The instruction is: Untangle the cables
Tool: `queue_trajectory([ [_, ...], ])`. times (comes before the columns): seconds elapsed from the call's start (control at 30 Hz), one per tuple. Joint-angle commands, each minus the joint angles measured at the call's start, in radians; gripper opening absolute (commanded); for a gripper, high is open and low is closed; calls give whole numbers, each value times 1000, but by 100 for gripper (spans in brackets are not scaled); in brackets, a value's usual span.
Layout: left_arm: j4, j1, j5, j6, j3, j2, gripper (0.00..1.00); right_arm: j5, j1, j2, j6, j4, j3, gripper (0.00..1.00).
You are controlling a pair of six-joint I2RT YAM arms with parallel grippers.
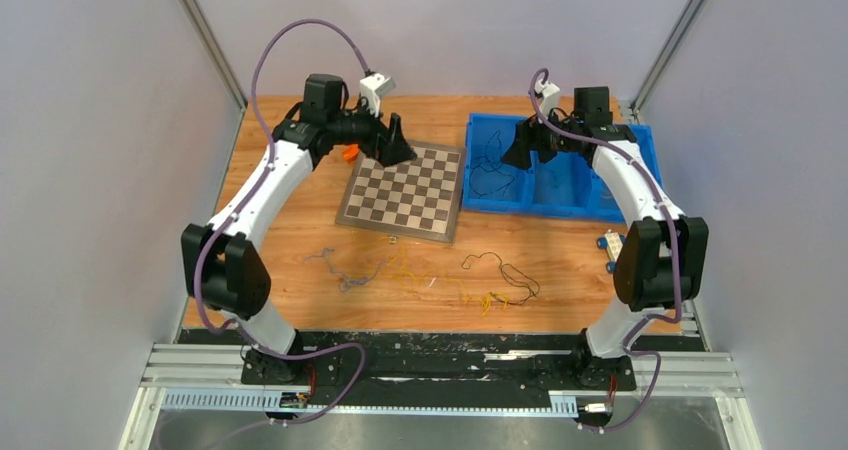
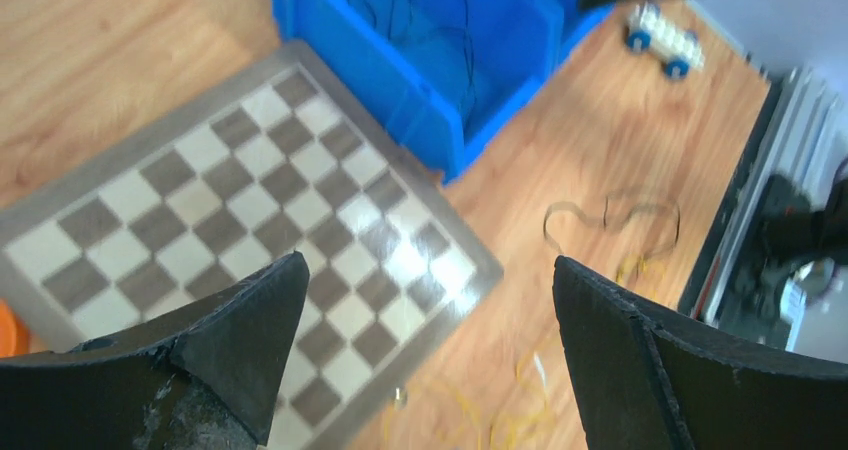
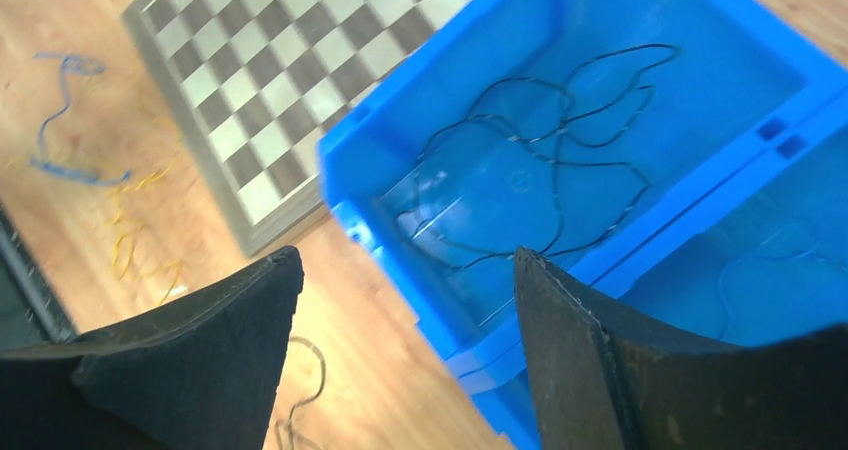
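A black cable (image 1: 492, 165) lies curled in the left compartment of the blue bin (image 1: 640, 140); it also shows in the right wrist view (image 3: 540, 160). On the table near the front lie a grey-purple cable (image 1: 345, 270), a yellow cable (image 1: 430, 278) and another black cable (image 1: 505, 272). My left gripper (image 1: 398, 145) is open and empty, high over the chessboard's far left corner. My right gripper (image 1: 520, 148) is open and empty above the bin's left compartment. In the left wrist view the table's yellow cable (image 2: 520, 420) shows between the fingers, the black cable beyond the right finger's tip.
A chessboard (image 1: 405, 190) lies left of the bin. An orange object (image 1: 349, 153) sits by the board's far left corner. A white toy with blue wheels (image 1: 610, 250) lies near the right arm. Grey walls enclose the table.
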Motion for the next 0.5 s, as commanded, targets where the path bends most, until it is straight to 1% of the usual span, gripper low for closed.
queue_trajectory([
  [0.0,-227,40,42,281,-141,-203,100,-146,35,-176,-165,-201,-28,77],
  [0.1,-274,59,68,382,-288,-349,100,-99,96,-271,-274,-343,-122,78],
  [0.2,-295,60,60,453,-447,-449,100,-23,142,-353,-365,-413,-270,78],
  [0.23,-293,60,54,464,-475,-494,100,11,154,-381,-406,-426,-324,78],
  [0.33,-291,60,45,466,-570,-560,100,133,170,-447,-497,-429,-469,78],
  [0.4,-306,61,56,482,-604,-588,100,189,172,-455,-528,-431,-539,78],
  [0.47,-331,59,67,523,-641,-605,100,227,174,-437,-543,-426,-575,78],
])
